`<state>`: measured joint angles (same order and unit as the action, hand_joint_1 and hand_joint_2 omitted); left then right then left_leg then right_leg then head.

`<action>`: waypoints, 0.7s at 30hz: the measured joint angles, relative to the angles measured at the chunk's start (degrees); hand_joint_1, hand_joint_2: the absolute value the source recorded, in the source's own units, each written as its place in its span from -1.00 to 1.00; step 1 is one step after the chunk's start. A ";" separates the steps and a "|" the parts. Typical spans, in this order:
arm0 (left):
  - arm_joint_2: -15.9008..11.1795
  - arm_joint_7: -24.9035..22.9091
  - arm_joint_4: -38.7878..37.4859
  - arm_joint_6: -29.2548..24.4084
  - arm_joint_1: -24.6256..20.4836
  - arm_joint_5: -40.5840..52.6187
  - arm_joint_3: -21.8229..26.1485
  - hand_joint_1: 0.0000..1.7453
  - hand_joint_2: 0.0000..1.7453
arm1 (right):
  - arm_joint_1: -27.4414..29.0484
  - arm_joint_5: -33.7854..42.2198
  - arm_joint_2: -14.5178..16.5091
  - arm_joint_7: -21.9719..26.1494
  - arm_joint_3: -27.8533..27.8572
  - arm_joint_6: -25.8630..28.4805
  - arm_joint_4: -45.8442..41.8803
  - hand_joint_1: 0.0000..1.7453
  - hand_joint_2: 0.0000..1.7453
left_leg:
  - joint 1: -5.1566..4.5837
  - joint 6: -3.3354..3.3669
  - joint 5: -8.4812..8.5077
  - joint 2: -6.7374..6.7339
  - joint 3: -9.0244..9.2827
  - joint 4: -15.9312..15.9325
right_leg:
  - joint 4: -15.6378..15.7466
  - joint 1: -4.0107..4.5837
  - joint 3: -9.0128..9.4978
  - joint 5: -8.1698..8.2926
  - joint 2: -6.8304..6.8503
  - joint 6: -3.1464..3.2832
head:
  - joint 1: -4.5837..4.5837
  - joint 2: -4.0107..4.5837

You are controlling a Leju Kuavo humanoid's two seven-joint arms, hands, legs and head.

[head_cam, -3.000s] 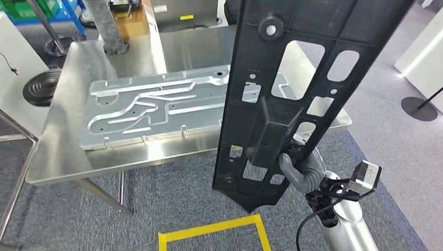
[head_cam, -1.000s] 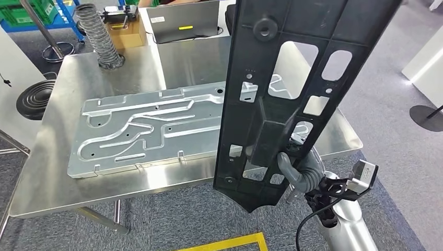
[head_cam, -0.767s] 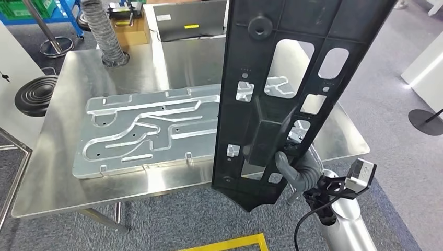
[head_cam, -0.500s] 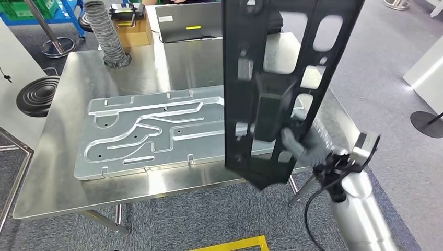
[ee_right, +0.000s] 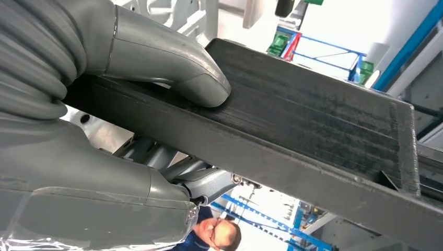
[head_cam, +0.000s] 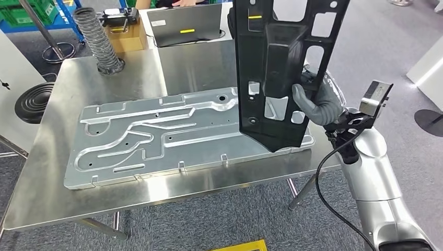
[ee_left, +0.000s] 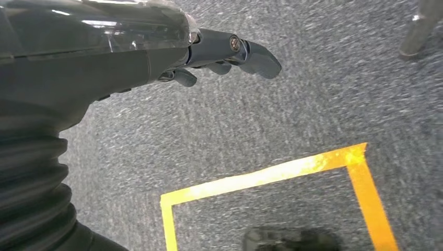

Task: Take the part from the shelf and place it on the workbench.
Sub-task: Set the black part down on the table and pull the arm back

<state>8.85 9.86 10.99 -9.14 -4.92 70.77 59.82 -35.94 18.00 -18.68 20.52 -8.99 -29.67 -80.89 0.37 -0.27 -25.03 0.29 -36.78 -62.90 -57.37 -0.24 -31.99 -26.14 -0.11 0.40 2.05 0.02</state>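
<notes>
While the left hand point(ee_left: 219, 55) hangs low over grey carpet point(ee_left: 292, 104) beside a square of yellow floor tape point(ee_left: 271, 175), its dark fingers loosely apart and holding nothing, the workbench point(head_cam: 47, 178) in the head view stretches ahead as a bare steel top. At its far left corner stands a ribbed grey hose point(head_cam: 99, 44), with a cardboard box point(head_cam: 125, 34) just behind it and an open laptop point(head_cam: 185, 23) further along the back edge. A large aluminium plate point(head_cam: 156, 138) with raised channels lies flat across the middle of the bench, running nearly its full width. Over the plate's right end the black part point(head_cam: 277, 68), a long plastic panel with many cut-out windows, stands almost upright, its pointed lower end just above or touching the plate near the bench's front right corner; which of the two cannot be told. The right hand point(head_cam: 316, 102) grips the part by its right edge, grey thumb pressed on the near face and the fingers wrapped behind; the right wrist view shows the thumb point(ee_right: 172, 65) clamped on the part's dark ribbed surface. Farthest right, the silver right arm point(head_cam: 373, 178) rises from below, a cable looped beside it.
</notes>
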 joint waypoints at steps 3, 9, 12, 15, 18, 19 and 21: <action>0.00 0.05 0.00 0.14 -0.03 0.09 0.00 -1.00 1.00 | -2.78 -4.69 -0.79 0.33 -0.70 3.02 1.51 0.94 1.00 | -0.35 0.77 1.01 0.06 1.88 4.53 | -0.24 0.18 -0.04 -0.43 -0.07 -0.78 | 0.00 0.00; -0.07 0.52 0.00 0.43 -0.28 0.30 0.02 -1.00 1.00 | -14.93 -28.87 -3.16 1.70 -5.98 13.14 8.45 0.94 1.00 | 0.02 2.21 1.19 -0.05 2.27 5.39 | -10.51 -0.36 -5.34 -5.45 0.07 -2.51 | 0.00 0.00; -0.03 0.61 0.00 0.69 -0.36 0.49 0.01 -1.00 1.00 | -19.99 -36.74 -3.70 1.53 -10.18 16.28 13.33 0.94 1.00 | 0.09 2.28 0.85 0.03 2.52 5.27 | -17.24 -0.62 -9.90 -6.01 0.08 -2.91 | 0.00 0.00; 0.02 0.65 0.00 0.77 -0.36 0.61 0.01 -1.00 1.00 | -23.32 -39.90 -3.92 1.45 -12.56 17.78 16.34 0.94 1.00 | 0.12 1.85 0.17 0.39 3.10 4.94 | -7.04 -0.65 -6.23 0.90 0.11 -2.67 | 0.00 -0.01; 0.01 0.80 0.00 0.79 -0.37 0.70 0.01 -1.00 1.00 | -27.55 -46.93 -3.97 0.88 -15.68 21.59 19.97 0.94 1.00 | -0.14 1.04 -0.31 0.55 2.94 4.60 | -1.21 -0.23 -4.06 2.45 0.03 -1.80 | 0.01 0.01; 0.01 0.86 0.00 0.79 -0.38 0.73 0.01 -1.00 1.00 | -29.08 -49.84 -3.96 0.39 -17.05 22.81 21.54 0.94 1.00 | -0.15 0.76 -0.36 0.52 2.91 4.65 | -0.98 -0.22 -4.09 2.37 -0.02 -1.45 | 0.01 0.01; 0.01 0.97 0.00 0.78 -0.43 0.84 -0.01 -1.00 1.00 | -31.98 -55.55 -3.70 -0.84 -19.84 25.08 24.78 0.94 1.00 | -0.14 0.17 -0.99 0.37 2.75 4.04 | -0.73 -0.46 -3.86 2.40 0.01 -0.77 | 0.02 0.00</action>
<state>8.86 10.83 10.99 -8.36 -5.34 71.61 59.82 -67.92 -37.55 -22.38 19.67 -28.83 -4.59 -56.11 0.22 -0.10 -26.02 0.66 -34.03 -58.86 -58.09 -0.70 -35.85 -23.74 -0.10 -0.37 2.07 0.02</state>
